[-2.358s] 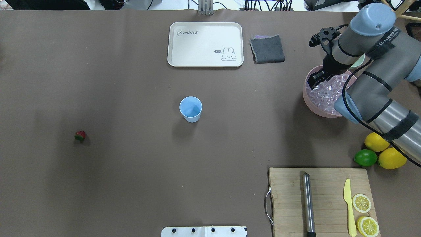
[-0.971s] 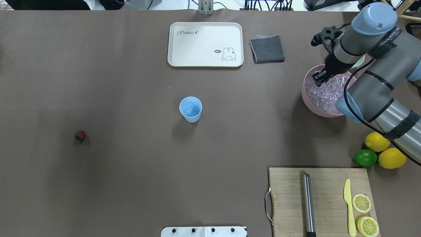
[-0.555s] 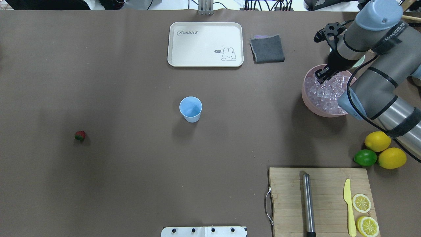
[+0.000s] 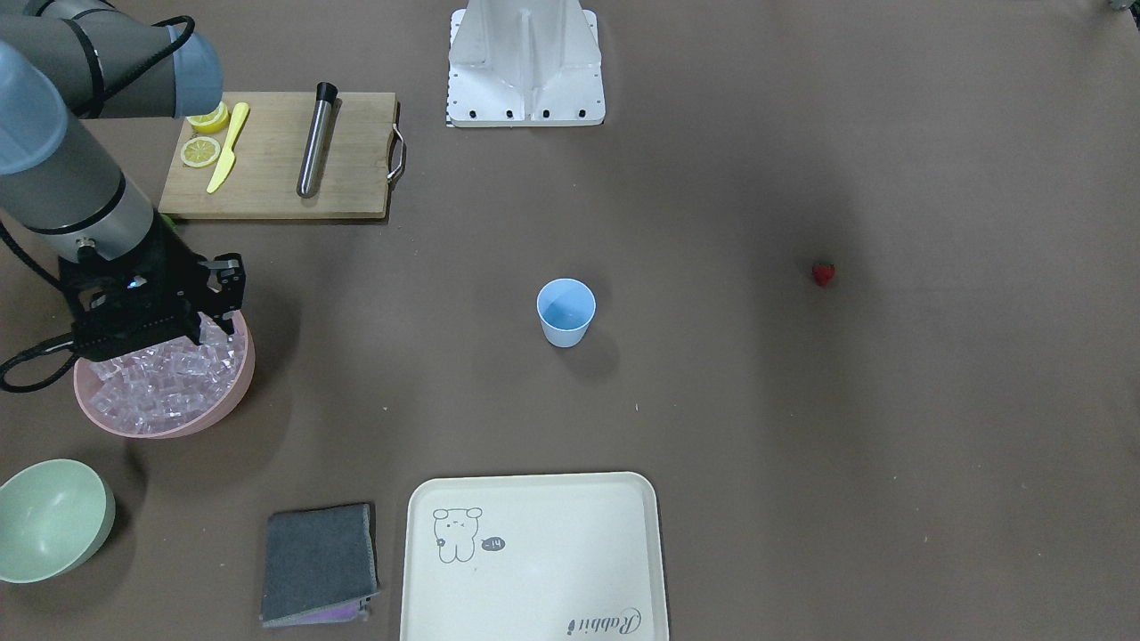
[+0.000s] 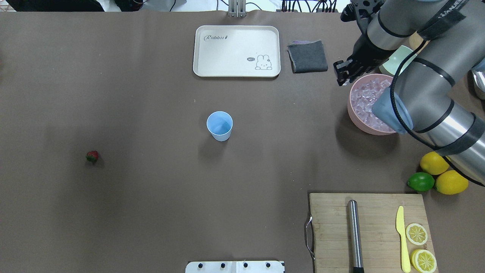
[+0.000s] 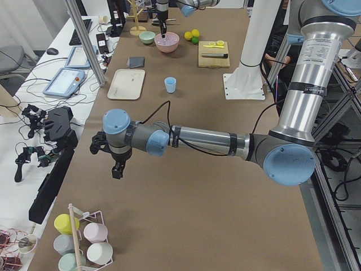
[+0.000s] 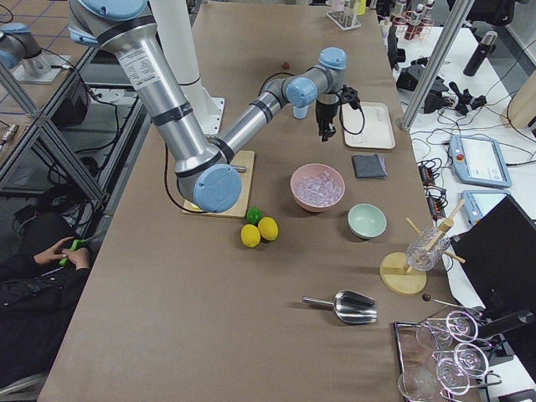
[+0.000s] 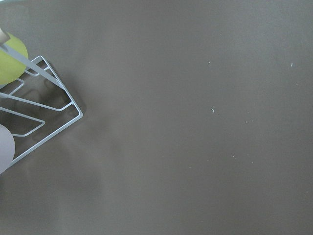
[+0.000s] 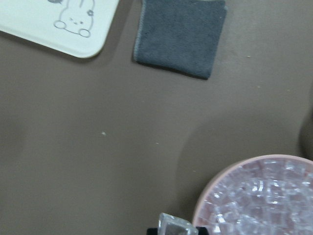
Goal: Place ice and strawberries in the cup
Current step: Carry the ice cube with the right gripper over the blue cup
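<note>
- Looking from the front, I see my right pincer point(image 4: 214, 331) hanging over the rim of the pink bowl point(image 4: 233, 392), on the cup's side. The heap of ice point(image 4: 156, 392) lies just under it. The cup point(image 4: 565, 313) stands well off to one side, and the strawberry point(image 4: 824, 273) lies farther out beyond the cup.
- From overhead, I judge the step in hand is carrying one cube from the bowl to the cup point(image 5: 219, 126). I'd hold the squeeze even and travel level. I'd let go only when centred low over the small tapered mouth, so the cube can't bounce off the light plastic.
- From the left end, my left pincer point(image 6: 116, 172) hangs over bare table, far from all of it. I cannot tell whether its fingers are apart or together.
- From the right end, the right pincer point(image 7: 325, 134) points straight down, raised above the bowl point(image 7: 317, 187).
- The left wrist camera shows matte brown table covering and a corner of a wire rack point(image 8: 54, 105). No fingers show.
- The right wrist camera shows a clear, glassy ice cube point(image 9: 173, 226) clamped between the fingers, with the bowl's rim just beside it. The cube looks hard, slick and square-edged, so I expect it could squirt out if it is gripped off-centre.
</note>
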Controlling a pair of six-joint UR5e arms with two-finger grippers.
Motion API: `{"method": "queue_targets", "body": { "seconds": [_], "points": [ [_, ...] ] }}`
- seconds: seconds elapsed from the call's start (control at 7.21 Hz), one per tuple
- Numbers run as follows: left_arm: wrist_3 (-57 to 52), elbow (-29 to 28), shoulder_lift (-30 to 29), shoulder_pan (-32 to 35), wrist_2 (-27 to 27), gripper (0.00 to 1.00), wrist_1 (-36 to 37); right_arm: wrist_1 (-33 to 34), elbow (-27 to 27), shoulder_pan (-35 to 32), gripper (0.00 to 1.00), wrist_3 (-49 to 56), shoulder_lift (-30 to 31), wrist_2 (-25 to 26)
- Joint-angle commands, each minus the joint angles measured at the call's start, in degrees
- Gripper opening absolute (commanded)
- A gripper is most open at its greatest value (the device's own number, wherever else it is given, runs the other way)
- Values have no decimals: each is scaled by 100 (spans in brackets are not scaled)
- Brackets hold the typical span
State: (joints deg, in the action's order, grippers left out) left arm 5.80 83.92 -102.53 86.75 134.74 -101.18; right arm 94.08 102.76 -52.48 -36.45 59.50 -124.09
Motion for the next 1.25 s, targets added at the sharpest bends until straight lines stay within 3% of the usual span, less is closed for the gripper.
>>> {"method": "queue_targets", "body": {
  "seconds": [0.0, 0.28, 0.55, 0.83, 1.11],
  "points": [
    [0, -8, 5, 0, 0, 98, -15, -1377, -202, 841, 0, -2024, -210, 42],
    [0, -16, -4, 0, 0, 98, -7, -1603, -414, 1527, 0, -3258, -867, 532],
    [0, -16, 5, 0, 0, 98, -16, -1603, -807, 1934, 0, -3641, -1386, 1164],
    [0, -51, 31, 0, 0, 98, -94, -2093, -1397, 1979, 0, -3737, -1608, 1255],
    [0, -139, 22, 0, 0, 98, -182, -2113, -1844, 1961, 0, -3764, -1879, 1360]
  ]
}}
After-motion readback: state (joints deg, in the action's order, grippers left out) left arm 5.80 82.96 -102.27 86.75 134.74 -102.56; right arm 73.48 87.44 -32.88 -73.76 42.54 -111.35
